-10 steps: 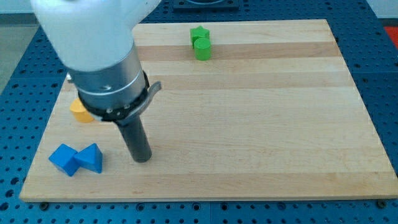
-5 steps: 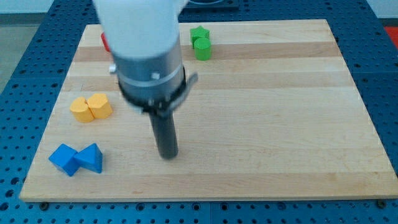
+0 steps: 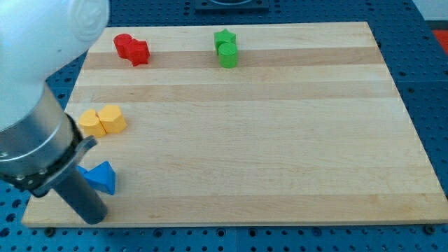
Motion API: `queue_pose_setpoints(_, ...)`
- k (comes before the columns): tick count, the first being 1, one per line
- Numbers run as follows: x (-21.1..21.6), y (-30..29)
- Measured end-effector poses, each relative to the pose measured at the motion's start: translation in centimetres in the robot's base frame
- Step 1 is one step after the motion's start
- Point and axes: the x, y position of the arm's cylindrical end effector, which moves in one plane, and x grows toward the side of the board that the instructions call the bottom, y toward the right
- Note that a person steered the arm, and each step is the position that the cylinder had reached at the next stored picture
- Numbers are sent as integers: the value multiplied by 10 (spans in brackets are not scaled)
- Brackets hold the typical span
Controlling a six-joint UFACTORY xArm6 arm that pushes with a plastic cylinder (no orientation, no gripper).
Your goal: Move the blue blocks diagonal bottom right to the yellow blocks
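Two yellow blocks (image 3: pixel 102 120) sit side by side near the board's left edge. Below them a blue triangular block (image 3: pixel 103 177) shows at the bottom left; a second blue block beside it is mostly hidden behind my rod, with only a sliver (image 3: pixel 84 171) showing. My tip (image 3: pixel 93 218) is at the board's bottom-left corner, just below and left of the blue triangular block, close to the blue blocks. I cannot tell whether it touches them.
Two red blocks (image 3: pixel 131 49) lie at the top left. Two green blocks (image 3: pixel 226 47) stand at the top middle. The wooden board (image 3: pixel 280 140) lies on a blue perforated table. The arm's body covers the view's left side.
My rod has swung from the board's lower middle to the bottom-left corner, now covering one blue block. The red blocks have come into view. No block has visibly moved.
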Motion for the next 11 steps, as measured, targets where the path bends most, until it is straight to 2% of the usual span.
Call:
queue_pose_setpoints(1,2,-43)
queue_pose_setpoints(3,-1,-71)
queue_pose_setpoints(5,-48,-94)
queue_pose_setpoints(10,-49,-89)
queue_pose_setpoints(11,-44,-34)
